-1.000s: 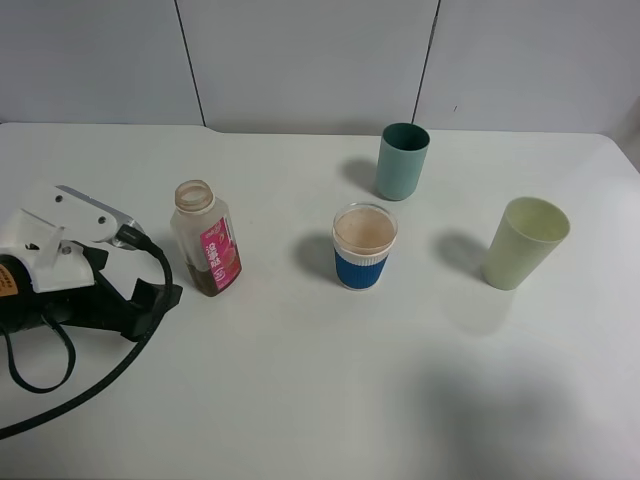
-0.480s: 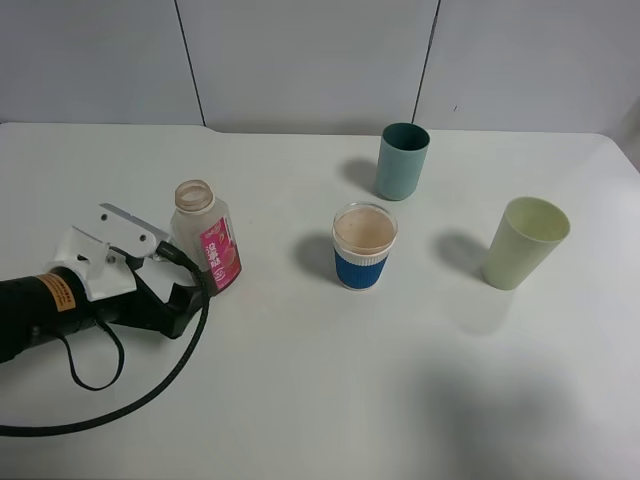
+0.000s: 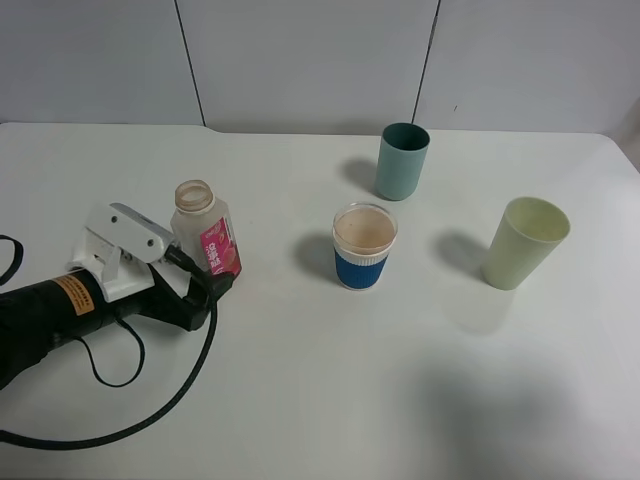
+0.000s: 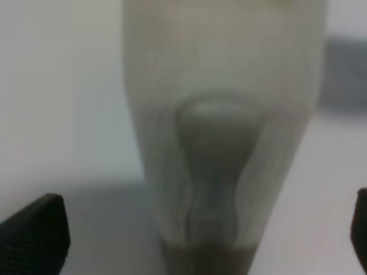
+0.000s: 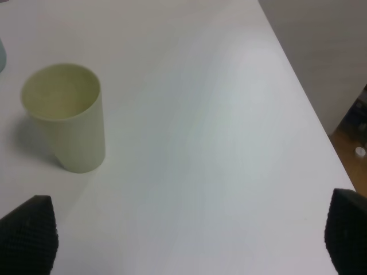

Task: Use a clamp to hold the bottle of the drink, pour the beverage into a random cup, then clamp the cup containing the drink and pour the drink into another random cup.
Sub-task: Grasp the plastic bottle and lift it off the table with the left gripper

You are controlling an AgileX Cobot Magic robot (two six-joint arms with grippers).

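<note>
On the left of the white table [image 3: 300,400], we found the left gripper [image 3: 208,285] low beside the uncapped drink bottle [image 3: 205,240]. In the left wrist view its jaws stood wide, one on each side of the bottle and neither touching it. The bottle was upright, with brown drink low in it. We judged that the task was at its first step: the bottle was framed but not clamped, and nothing was lifted.

Near the middle stood a cup with a blue sleeve [image 3: 364,246]. Its inside looked tan, and we could not tell whether that was drink. Behind it stood a teal cup [image 3: 401,160], and to the right a pale green cup [image 3: 525,242] that looked empty. The right gripper [image 5: 186,240] was spread wide over bare table near that cup, holding nothing. Both pours looked still to be done.
</note>
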